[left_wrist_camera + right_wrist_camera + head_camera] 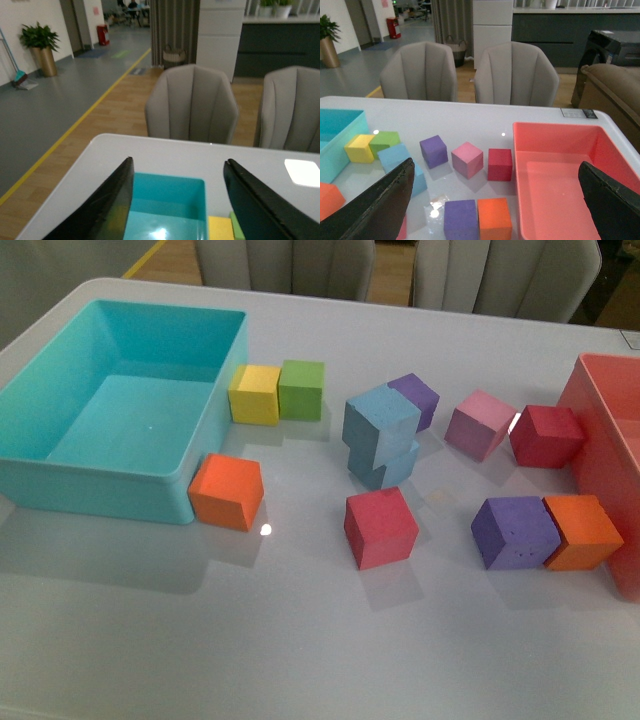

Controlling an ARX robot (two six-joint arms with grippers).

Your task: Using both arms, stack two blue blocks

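The two blue blocks stand stacked in the middle of the white table: the upper one [380,420] sits slightly askew on the lower one [388,466]. The right wrist view shows the upper block [394,156] and part of the lower one [419,179] beside one finger. Neither arm shows in the front view. My left gripper [179,162] is closing and empty, above the turquoise bin's [167,187] far end. My right gripper [495,166] is open and empty, held back from the table over the blocks and the red bin [555,170].
The turquoise bin [60,390] stands at the left and the red bin [600,430] at the right. Around the stack lie yellow [255,393], green [302,389], orange [227,491], red [380,527], purple [416,395], pink [479,424], dark red [546,435], purple [513,532] and orange [583,531] blocks.
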